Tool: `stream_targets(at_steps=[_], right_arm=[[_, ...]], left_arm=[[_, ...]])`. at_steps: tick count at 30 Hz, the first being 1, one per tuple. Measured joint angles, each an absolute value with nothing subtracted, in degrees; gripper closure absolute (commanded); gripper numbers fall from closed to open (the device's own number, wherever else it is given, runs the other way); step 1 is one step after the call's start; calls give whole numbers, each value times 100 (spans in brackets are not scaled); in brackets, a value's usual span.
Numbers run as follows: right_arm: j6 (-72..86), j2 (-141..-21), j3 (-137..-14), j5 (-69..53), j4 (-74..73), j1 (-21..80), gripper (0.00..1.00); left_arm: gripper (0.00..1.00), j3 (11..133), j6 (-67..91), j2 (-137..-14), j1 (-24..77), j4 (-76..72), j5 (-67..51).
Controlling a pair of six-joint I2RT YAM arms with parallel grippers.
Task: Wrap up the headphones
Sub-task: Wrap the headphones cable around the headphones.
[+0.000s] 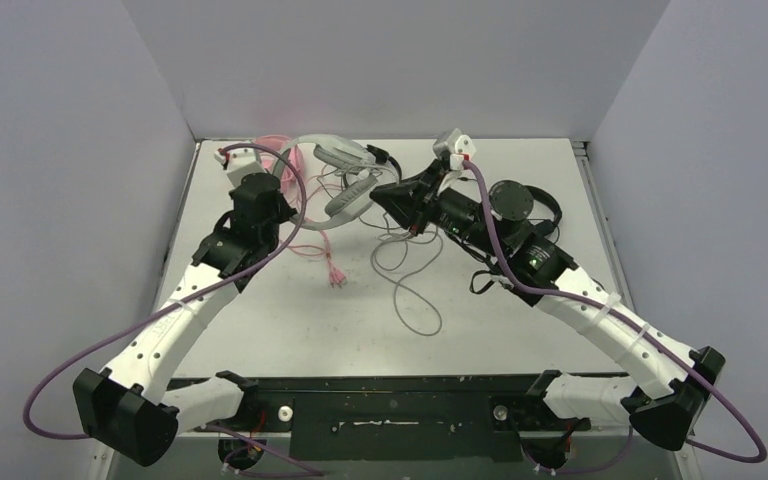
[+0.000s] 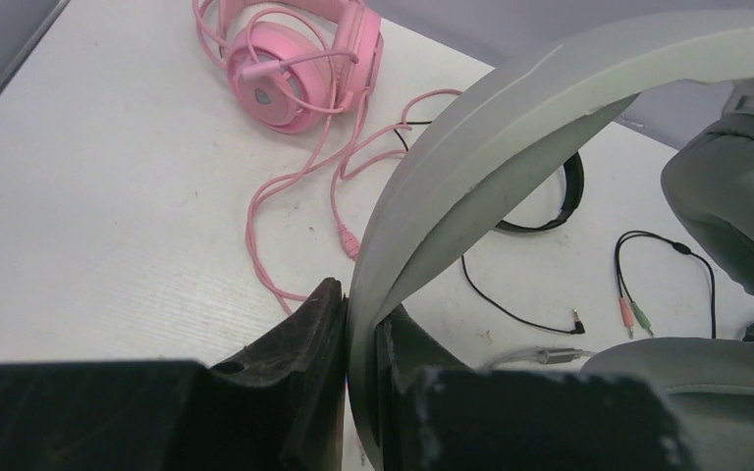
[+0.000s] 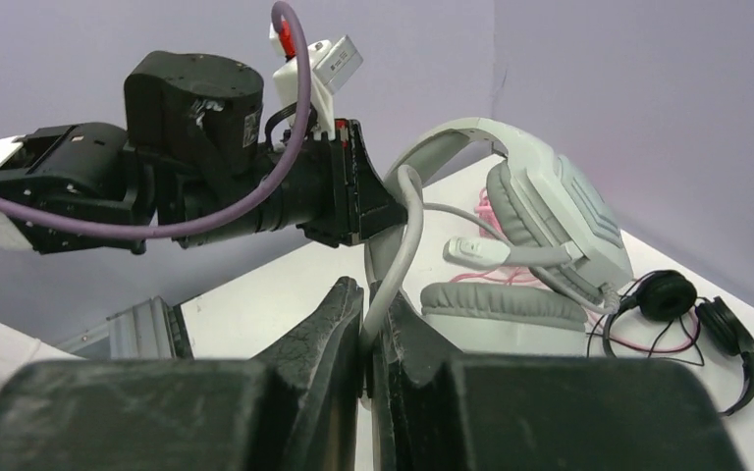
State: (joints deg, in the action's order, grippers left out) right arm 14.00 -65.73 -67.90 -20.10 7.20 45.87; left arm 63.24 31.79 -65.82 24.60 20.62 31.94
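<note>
Left gripper [image 2: 349, 329]: clamped on white-grey headset [image 2: 511, 108] headband.
Right gripper [image 3: 365, 329]: pinching its grey cable [image 3: 402, 245].
Pink headset [image 2: 290, 69]: eleven o'clock on the table [image 2: 98, 196].

At the far middle of the table [image 1: 260, 320] the bulky headset [image 1: 345, 172] sits between the left gripper [image 2: 349, 306] and the right gripper [image 3: 365, 316], another headset [image 1: 274, 146] at far left, a thin headset [image 1: 513, 200] under the right arm [image 1: 585, 305], loose cables [image 1: 415, 300] nearer

The white table [image 1: 260, 320] carried a pink headset [image 1: 275, 148] at 11 o'clock, its pink cable [image 1: 325, 255] trailing toward centre. A grey cable [image 1: 415, 305] looped at centre, and a black headset [image 1: 512, 200] lay at 2 o'clock.
</note>
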Motion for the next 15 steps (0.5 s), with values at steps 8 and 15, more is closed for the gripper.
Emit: stream_targets(at_steps=[8,15], right_arm=[[1594,-7402,-7334,-2270,150,4672,100],[1734,-7596,-6589,-2451,281,5332,100]], left_arm=[[100,6324,3282,-6652,2779,2014,3610],[100,6751,3942,-7203,2685,2593,3538]])
